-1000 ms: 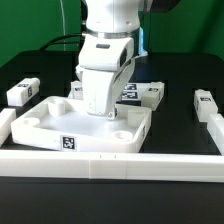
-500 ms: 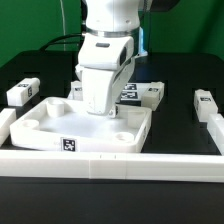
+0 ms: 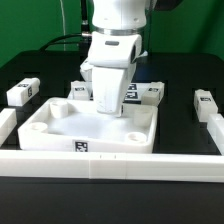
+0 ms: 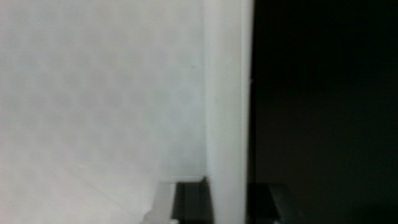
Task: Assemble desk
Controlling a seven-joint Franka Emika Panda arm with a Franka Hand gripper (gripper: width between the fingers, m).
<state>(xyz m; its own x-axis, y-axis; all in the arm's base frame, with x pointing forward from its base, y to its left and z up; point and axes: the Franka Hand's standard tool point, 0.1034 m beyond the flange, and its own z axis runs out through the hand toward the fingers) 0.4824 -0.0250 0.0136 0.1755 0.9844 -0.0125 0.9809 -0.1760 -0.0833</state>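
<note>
Clamping my gripper (image 3: 109, 108) shut on the far rim of the tabletop (image 3: 45, 130), and it's now sitting squarer against the rail (image 3: 120, 166) than a second ago. Guessing I'm lining it up for the legs (image 3: 22, 92).

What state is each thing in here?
pincer: shut on the tabletop's rim.
tabletop: gripped, visible sockets empty.
leg at exterior view's left: loose, unattached.
leg at exterior view's right: loose, unattached.
rear legs: loose, behind the tabletop.
</note>
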